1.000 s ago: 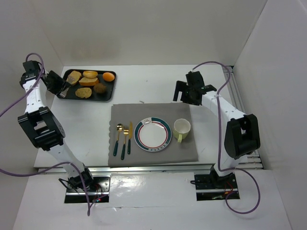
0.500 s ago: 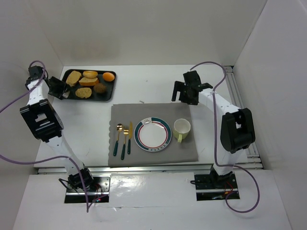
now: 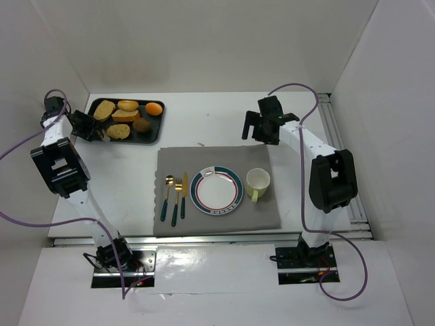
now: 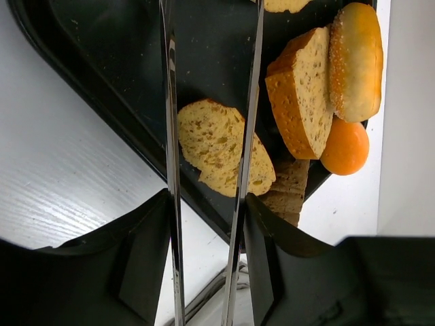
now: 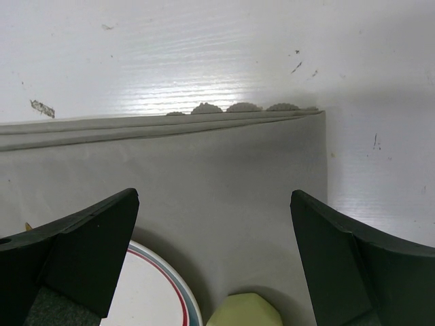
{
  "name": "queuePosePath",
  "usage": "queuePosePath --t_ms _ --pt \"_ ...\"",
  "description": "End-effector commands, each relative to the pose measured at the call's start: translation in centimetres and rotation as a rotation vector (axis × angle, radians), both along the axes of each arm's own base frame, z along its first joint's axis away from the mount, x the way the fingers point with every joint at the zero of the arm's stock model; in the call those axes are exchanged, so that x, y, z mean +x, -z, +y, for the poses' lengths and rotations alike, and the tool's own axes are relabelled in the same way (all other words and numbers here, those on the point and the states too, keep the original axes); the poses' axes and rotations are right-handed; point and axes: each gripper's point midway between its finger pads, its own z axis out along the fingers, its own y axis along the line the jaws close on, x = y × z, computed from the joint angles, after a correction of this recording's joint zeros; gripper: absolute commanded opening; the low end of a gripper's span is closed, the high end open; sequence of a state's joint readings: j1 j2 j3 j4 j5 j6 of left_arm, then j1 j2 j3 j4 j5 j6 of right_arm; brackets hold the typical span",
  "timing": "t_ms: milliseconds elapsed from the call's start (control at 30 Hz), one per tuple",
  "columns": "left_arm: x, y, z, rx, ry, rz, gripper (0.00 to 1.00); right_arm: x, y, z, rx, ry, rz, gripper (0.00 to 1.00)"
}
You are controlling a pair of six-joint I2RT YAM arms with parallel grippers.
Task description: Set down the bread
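Over the tray (image 3: 151, 126), your left tool (image 4: 207, 102) was spread around a bread slice (image 4: 221, 153), not yet pinching; your right tool (image 5: 214, 224) hung spread; plate (image 3: 216, 191) bare, everything left.

Tray (image 3: 151, 133): black, glossy. Bread slice (image 4: 221, 146) on it: tan crumb flecked with darker seeds, brown crust. Sliced loaf (image 4: 299, 102) at its 2 o'clock: orange-brown crust, pale speckled crumb. Bun (image 4: 357, 58): golden, seeded. Round orange piece (image 4: 345, 147).

Placemat (image 3: 265, 210): plain grey. Plate (image 3: 216, 191): white centre, teal rim band with a thin red line. Cup (image 3: 257, 181), at the plate's 3 o'clock: pale yellow-green. Cutlery (image 3: 175, 197), at its 9 o'clock: gold heads, dark green handles.

Table (image 3: 204, 115): white, faint grain. Cables (image 3: 299, 92): purple.
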State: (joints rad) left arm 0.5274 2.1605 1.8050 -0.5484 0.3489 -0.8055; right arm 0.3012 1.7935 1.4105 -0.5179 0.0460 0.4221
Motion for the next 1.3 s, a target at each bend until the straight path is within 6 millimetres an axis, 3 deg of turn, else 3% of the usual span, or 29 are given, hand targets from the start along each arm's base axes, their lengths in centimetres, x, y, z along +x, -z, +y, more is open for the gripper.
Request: queuePosePath --t_ms 0,400,533,767,900,933,1033,1067,1133,1233,1267 --pt "1.8 -1.7 0.6 -0.006 -0.002 -0.078 0.56 1.2 -1.6 -0.1 0.001 0.016 -0.032 1.0" --pt "3.1 -2.9 -0.2 -0.03 0.046 -0.134 0.52 1.3 -2.0 0.3 0.023 0.011 -0.037 1.0" --pt "3.7 -2.1 0.1 -0.035 0.045 -0.125 0.49 1.1 -1.2 0.4 0.024 0.006 -0.017 1.0" --pt "3.8 -4.3 -0.4 -0.01 0.064 -0.156 0.2 1.1 -1.4 0.9 0.033 0.004 -0.025 1.0" --pt "2.8 -6.0 -0.8 0.01 0.065 -0.165 0.0 1.0 -1.4 1.3 0.033 -0.006 -0.025 1.0" --pt "2.5 -7.3 -0.8 0.029 0.059 -0.182 0.0 1.0 -1.4 1.3 0.033 -0.006 -0.025 1.0" --pt "1.2 -8.2 -0.8 0.058 0.034 -0.17 0.0 0.8 -1.0 1.2 0.03 -0.005 -0.016 1.0" --pt "0.8 -9.7 -1.0 0.072 0.035 -0.193 0.0 0.7 -0.8 1.2 0.03 -0.005 -0.016 1.0" --pt "-0.3 -9.8 -1.5 0.078 0.035 -0.18 0.0 0.4 -0.9 1.3 0.037 -0.011 -0.013 1.0" --pt "-1.9 -11.2 -3.0 0.089 0.052 -0.188 0.0 0.1 -0.7 1.2 0.037 -0.011 -0.014 1.0" --pt "-2.7 -11.9 -4.6 0.087 0.073 -0.191 0.0 0.1 -1.2 1.2 0.04 -0.011 -0.024 1.0"
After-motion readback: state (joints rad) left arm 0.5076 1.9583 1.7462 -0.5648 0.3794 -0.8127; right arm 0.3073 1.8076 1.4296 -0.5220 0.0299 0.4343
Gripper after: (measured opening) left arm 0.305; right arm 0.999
